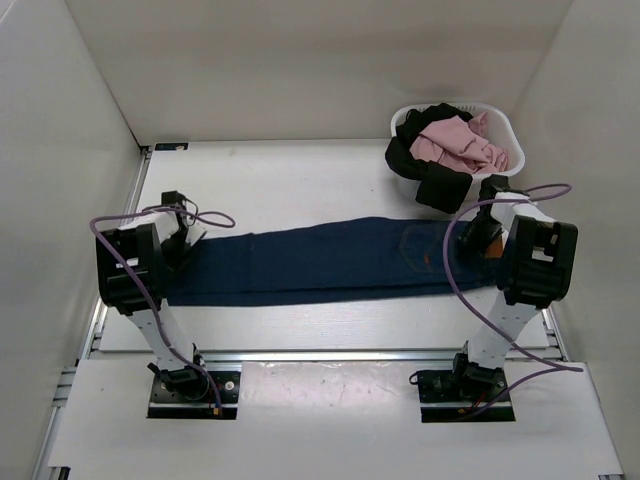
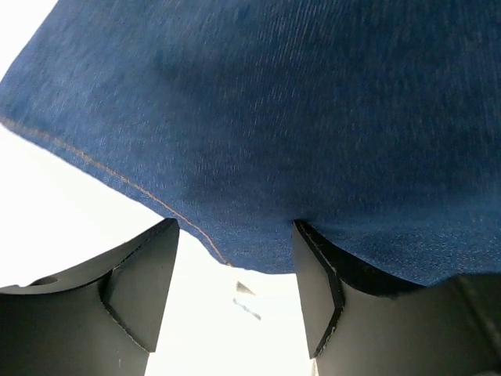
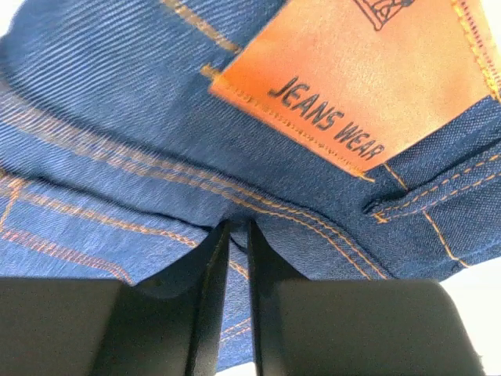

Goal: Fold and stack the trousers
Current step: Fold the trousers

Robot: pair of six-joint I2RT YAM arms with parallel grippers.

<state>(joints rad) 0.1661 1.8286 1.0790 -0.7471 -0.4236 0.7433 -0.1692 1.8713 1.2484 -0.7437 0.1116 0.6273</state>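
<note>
Right gripper (image 3: 236, 225) empty over long navy-blue denim trousers (image 1: 330, 262) waistband, 3 o'clock; left gripper (image 2: 235, 227) released at hem, 9 o'clock. Pinch hem first, lift ends level.

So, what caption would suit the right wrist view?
Right end effector over the trousers near their orange patch.

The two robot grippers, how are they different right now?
The left gripper has its fingers wide apart; the right gripper has them almost together, holding nothing. The left sits at the plain leg end of the trousers, the right at the waist by the orange patch. Both are black and down at the trousers.
</note>
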